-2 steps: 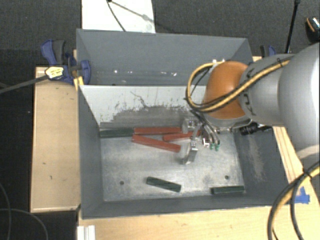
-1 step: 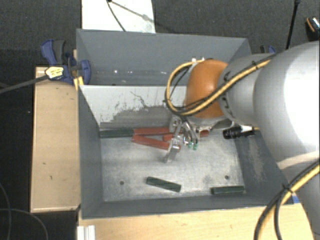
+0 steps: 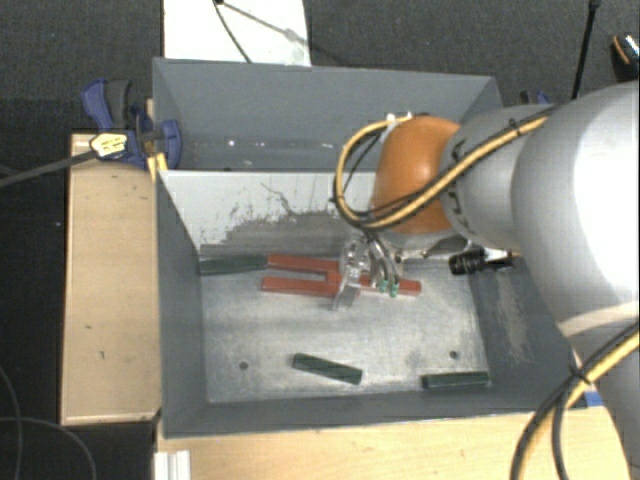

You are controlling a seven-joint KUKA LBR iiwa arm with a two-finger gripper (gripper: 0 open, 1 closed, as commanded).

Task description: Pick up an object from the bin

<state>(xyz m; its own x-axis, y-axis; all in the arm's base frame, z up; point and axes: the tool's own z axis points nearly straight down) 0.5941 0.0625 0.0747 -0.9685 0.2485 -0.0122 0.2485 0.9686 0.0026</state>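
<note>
My gripper [image 3: 352, 286] hangs low in the middle of the bin, its metal fingers down at the right ends of two red flat bars [image 3: 298, 274] that lie side by side. A small green-and-red piece [image 3: 396, 287] lies just right of the fingers. I cannot make out whether the fingers are round anything. A dark green bar [image 3: 232, 264] rests at the left, touching the red bars' left end.
Another dark green bar [image 3: 327, 368] lies on the floor toward the front, and a third [image 3: 455, 379] rests in the front right corner. The arm with its orange cover and cables fills the right side above the bin.
</note>
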